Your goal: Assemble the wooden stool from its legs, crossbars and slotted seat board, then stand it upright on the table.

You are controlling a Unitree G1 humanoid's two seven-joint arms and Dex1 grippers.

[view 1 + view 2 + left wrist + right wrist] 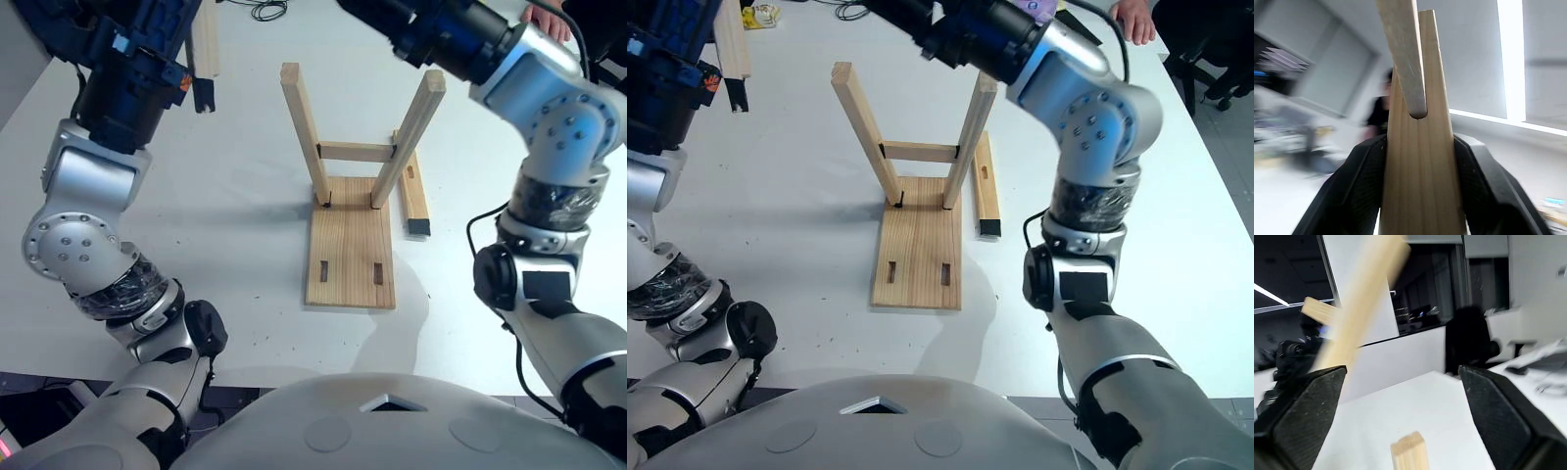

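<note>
On table (225, 215): seat board (348, 250) w/ 2 legs (304, 127) | L claw (1419, 161) grips leg (1421, 205) | R claw (1400, 382) open

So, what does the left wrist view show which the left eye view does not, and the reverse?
Left wrist view adds: the left claw seen close, its black fingers pressed on both sides of a wooden piece, with a second stick slanting across it. Left eye view adds: the seat board flat on the table, two legs standing in its far slots, joined by a crossbar, two near slots empty, and a loose leg lying beside the board. Both share: the held wooden piece.
</note>
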